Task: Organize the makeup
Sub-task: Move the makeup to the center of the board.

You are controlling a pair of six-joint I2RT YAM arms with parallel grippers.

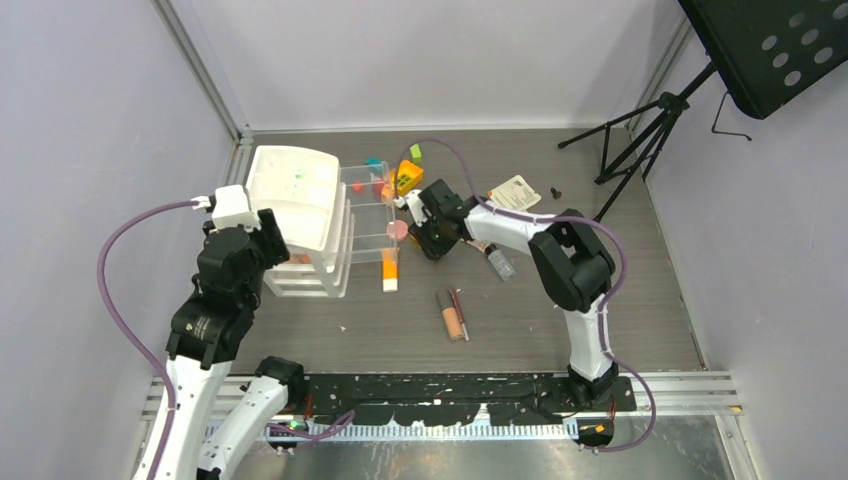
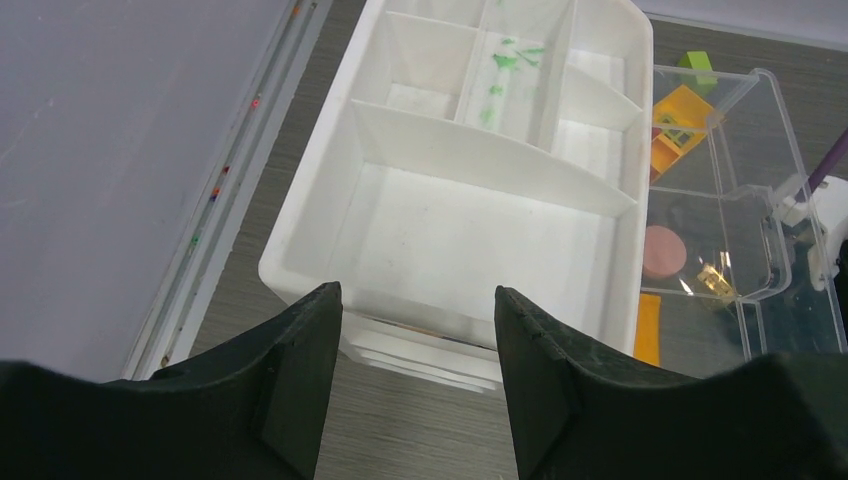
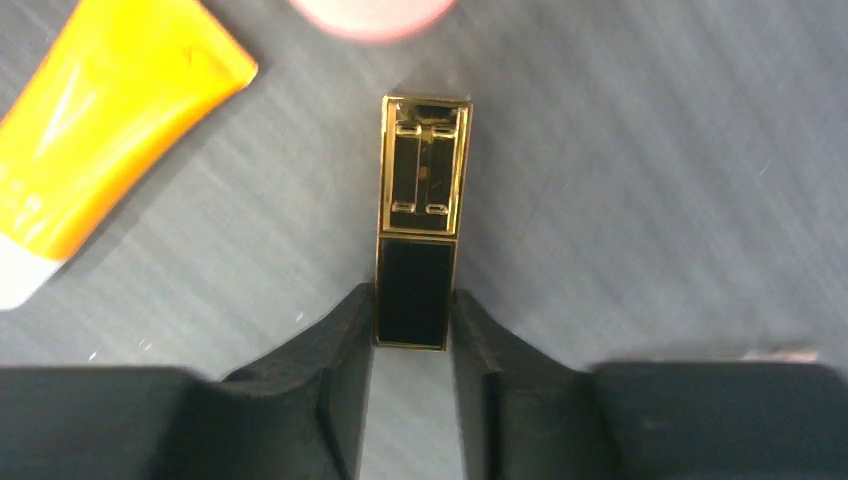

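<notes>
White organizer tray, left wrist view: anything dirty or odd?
Yes. In the white organizer tray, green smears mark the floor of a rear middle compartment; the other compartments look clean. No cracks visible.

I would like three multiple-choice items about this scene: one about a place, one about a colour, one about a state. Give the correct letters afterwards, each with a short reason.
1. In the right wrist view, where does the orange tube lie relative to the gold-black lipstick?
A) to its right
B) on top of it
C) to its left, apart

2. What colour is the tube's cap?
A) white
B) black
C) green

3. How do the right fingers stand?
A) wide open, holding nothing
B) closed on the lipstick
C) closed on the orange tube

Answers:
1 C, bare table separates them.
2 A, the tube's end is white.
3 B, both fingers press the lipstick's black end.
</notes>
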